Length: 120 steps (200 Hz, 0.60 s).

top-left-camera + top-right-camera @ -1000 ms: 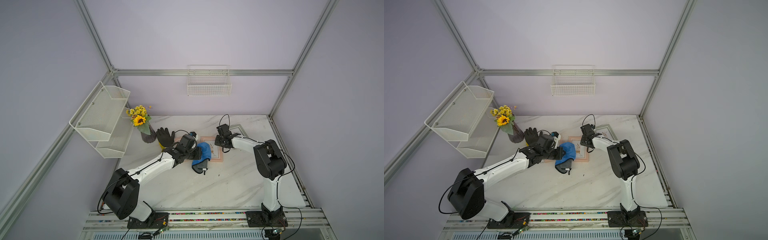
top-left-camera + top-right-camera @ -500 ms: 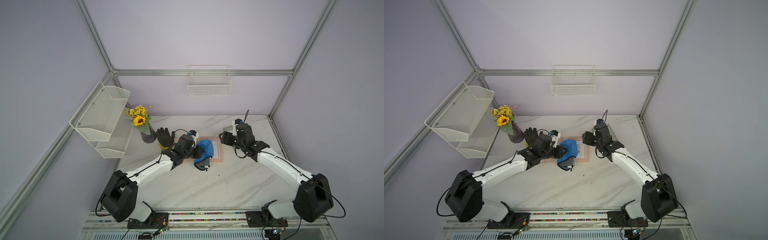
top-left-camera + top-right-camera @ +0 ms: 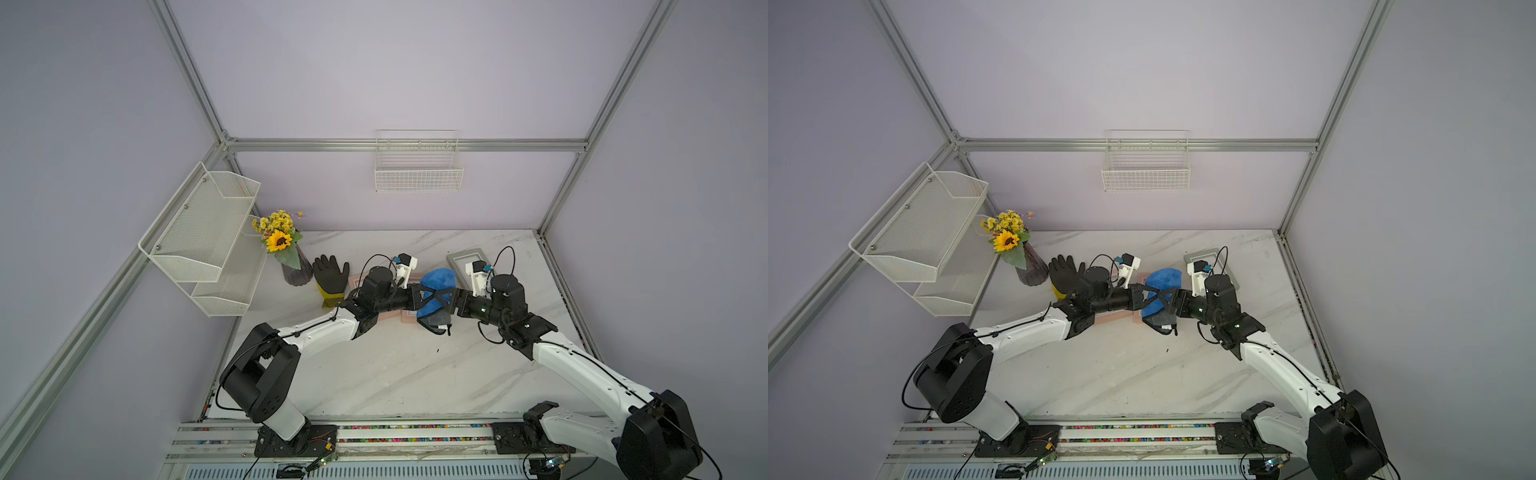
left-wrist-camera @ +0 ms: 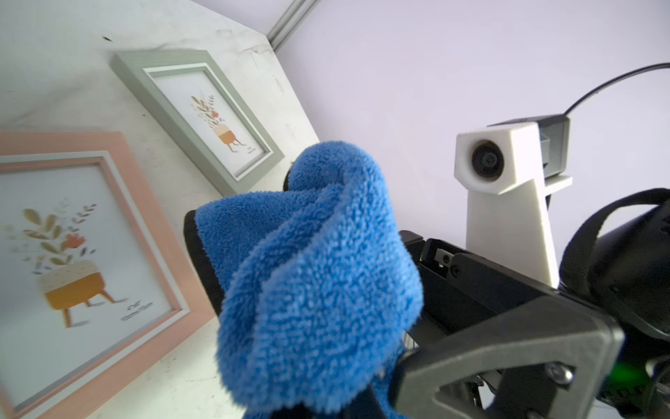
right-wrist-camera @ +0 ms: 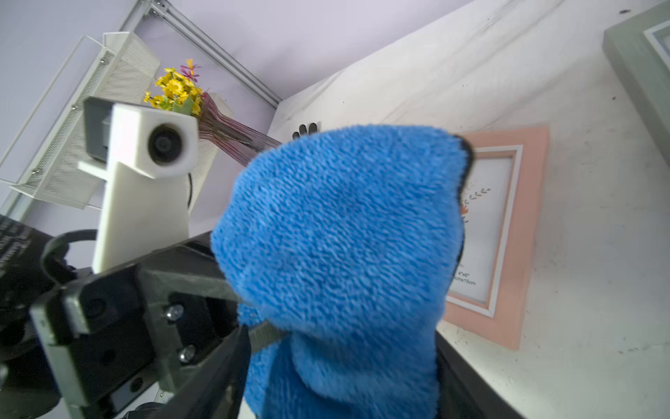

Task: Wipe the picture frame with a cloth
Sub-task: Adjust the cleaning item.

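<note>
A blue cloth (image 3: 434, 286) (image 3: 1163, 282) hangs bunched above a pink picture frame (image 3: 395, 318) (image 4: 119, 152) (image 5: 525, 232) that lies flat on the marble table. My left gripper (image 3: 427, 297) (image 3: 1148, 299) comes in from the left and is shut on the cloth (image 4: 319, 272). Facing it from the right, my right gripper (image 3: 444, 301) (image 5: 340, 381) stands open, one finger on each side of the cloth (image 5: 344, 235). A second, grey-green picture frame (image 3: 461, 259) (image 4: 174, 119) lies behind the right wrist.
A black-and-yellow glove (image 3: 330, 276) and a vase of sunflowers (image 3: 291, 266) stand left of the frames. A white mesh shelf (image 3: 203, 232) juts from the left wall. A wire basket (image 3: 417, 166) hangs on the back wall.
My right arm has swung from the grey-green frame over to the cloth and its jaws have widened around it. The left gripper has kept its hold, rising a little and moving to the right.
</note>
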Tool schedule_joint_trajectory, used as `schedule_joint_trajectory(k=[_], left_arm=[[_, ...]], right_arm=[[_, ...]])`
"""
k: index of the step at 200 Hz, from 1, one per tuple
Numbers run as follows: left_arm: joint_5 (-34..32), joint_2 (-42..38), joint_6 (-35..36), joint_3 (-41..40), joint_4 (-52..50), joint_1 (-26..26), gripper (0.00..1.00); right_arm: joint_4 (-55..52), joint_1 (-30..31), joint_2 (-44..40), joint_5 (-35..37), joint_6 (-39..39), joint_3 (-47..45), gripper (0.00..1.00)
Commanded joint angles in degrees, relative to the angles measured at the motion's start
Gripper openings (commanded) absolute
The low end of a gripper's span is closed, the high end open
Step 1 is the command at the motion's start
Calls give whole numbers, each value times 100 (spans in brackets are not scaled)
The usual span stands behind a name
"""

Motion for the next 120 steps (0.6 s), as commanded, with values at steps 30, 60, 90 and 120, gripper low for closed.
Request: schedule_joint_trajectory(k=[30, 60, 90, 120], left_arm=[[563, 162, -272, 263, 990, -217, 8], [469, 202, -155, 381, 660, -225, 10], [-290, 66, 289, 599, -528, -219, 31], [-1761, -32, 809, 1114, -2439, -205, 52]], right_arm=[[467, -153, -186, -60, 133, -75, 53], [259, -190, -127, 332, 108, -31, 25], [-258, -191, 28, 994, -138, 326, 10], [-1106, -216, 505, 2403, -622, 1015, 9]])
